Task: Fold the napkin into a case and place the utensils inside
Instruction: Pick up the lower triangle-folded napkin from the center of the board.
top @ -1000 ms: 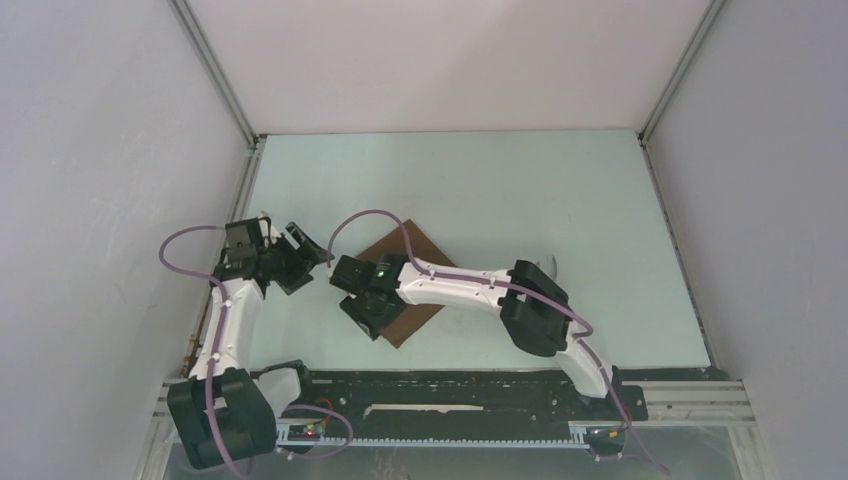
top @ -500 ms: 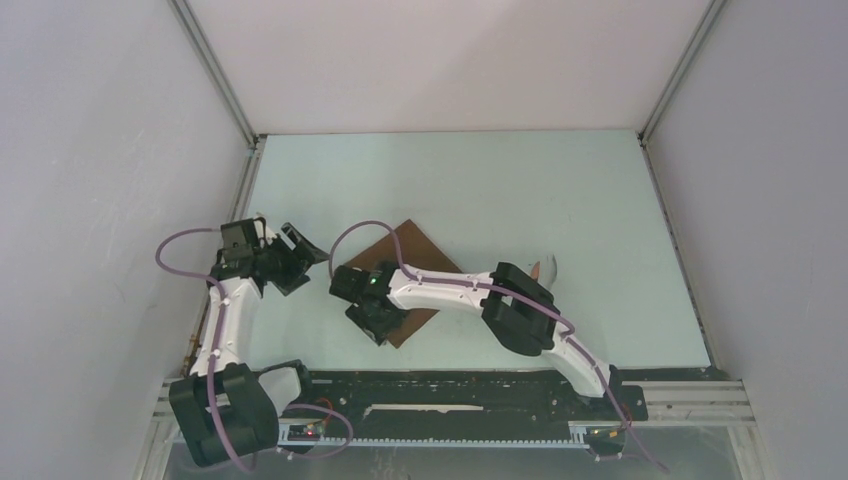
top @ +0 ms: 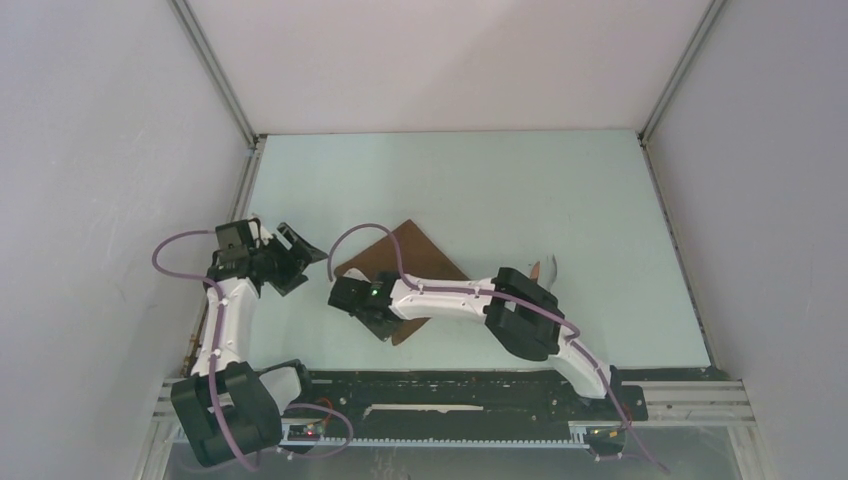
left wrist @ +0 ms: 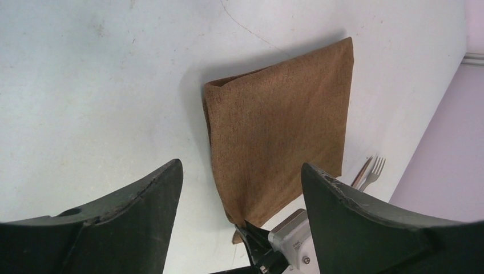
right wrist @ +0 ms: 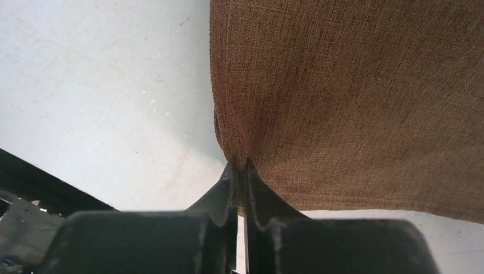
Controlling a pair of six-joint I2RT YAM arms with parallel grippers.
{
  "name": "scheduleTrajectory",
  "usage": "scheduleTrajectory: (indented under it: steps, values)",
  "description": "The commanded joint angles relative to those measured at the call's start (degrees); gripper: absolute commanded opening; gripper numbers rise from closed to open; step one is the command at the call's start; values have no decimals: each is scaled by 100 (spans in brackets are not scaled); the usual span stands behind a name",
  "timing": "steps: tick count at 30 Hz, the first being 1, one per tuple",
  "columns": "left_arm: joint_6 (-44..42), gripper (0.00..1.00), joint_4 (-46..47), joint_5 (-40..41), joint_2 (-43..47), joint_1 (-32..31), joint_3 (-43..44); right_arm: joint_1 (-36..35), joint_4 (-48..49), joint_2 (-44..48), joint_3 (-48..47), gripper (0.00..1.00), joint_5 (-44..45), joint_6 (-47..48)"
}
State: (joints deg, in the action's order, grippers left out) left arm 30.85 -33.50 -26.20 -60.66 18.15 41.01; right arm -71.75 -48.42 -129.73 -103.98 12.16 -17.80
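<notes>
- Since the earlier frame the right gripper (right wrist: 240,171) has drawn toward the near edge and closed; its jaws now pinch the napkin (top: 405,255) by its near corner.
- The napkin is folded, nearly square, and set diagonally left of the worktop's (top: 520,180) centre. One corner points to the near edge and the opposite corner to the far edge; its long axis is unclear.
- The left gripper (top: 303,250) is wide open and empty, just left of the napkin and apart from it.
- The utensils (top: 545,267) lie right of the napkin, partly behind the right arm, tips toward the far edge.
</notes>
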Motion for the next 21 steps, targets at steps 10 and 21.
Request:
scheduleTrajectory:
  steps: [10, 21]
  values:
    - [1704, 90, 2458, -1301, -423, -77, -1760, 1297, 2712, 1966, 2660, 0, -3449, -635]
    - [2268, 83, 3137, -694, -558, -723, -2190, 2210, 4221, 2428, 3796, 0, -4886, -1329]
